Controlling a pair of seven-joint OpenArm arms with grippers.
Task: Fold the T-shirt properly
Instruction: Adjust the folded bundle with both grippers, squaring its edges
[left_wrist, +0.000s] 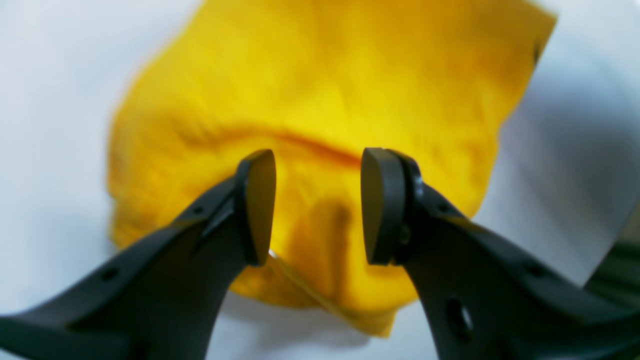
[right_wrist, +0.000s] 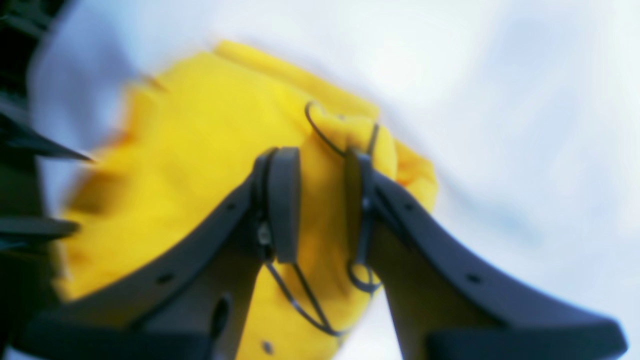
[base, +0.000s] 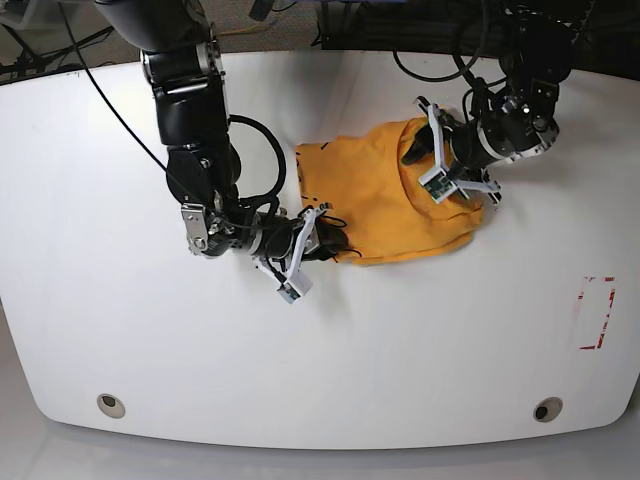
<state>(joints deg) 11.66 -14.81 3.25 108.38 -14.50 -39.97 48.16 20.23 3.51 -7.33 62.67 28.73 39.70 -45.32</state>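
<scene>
Black fingers of my right claw filled the front of the right wrist view, closing on a fold of the T-shirt, their pads still apart; thin black lettering strokes curved over the cloth, which bulged up above the pads. That view was blurred.

Going by size, the white table took up most of the base view, rounded at its corners, with a round metal fitting near each front corner and a red marked rectangle by its right edge. On it, a little behind the centre, lay the shirt, orange-yellow, bunched into a rumpled heap rather than spread flat. My two dark arms reached in from the far side, one to each side of the heap. My right claw met the shirt's front left edge in the base view. My left claw sat over the shirt's right end in that view; in its own wrist view the two pads stood apart with an empty gap between them, the yellow cloth lying beneath and behind, so it gripped nothing. A dark crease ran across the cloth just beyond those pads. A hem edge showed below the left pad.
</scene>
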